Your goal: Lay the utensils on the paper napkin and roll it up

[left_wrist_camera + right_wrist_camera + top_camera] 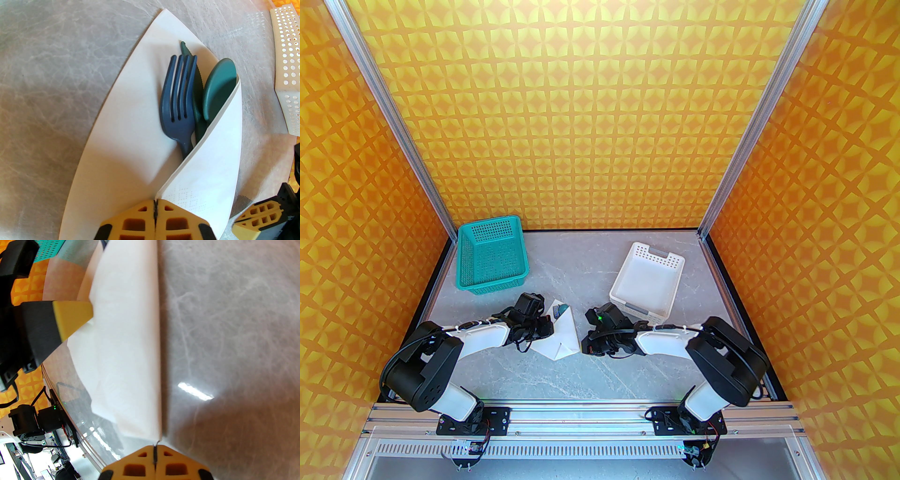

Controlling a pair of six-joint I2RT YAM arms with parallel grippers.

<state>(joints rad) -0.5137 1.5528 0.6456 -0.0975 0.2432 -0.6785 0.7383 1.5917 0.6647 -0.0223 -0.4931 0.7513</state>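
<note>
with the paper napkin point(121, 131) lying midway between the surface's side edges, half folded over the utensils point(175, 112), and the left fingers point(131, 222) and right fingers point(180, 462) each clenched on its edge, opposed pulls could tear the thin paper or tip them out.

No words, brands or numbers can be read; a small white marking on a black box point(58, 404) is too blurred.
</note>
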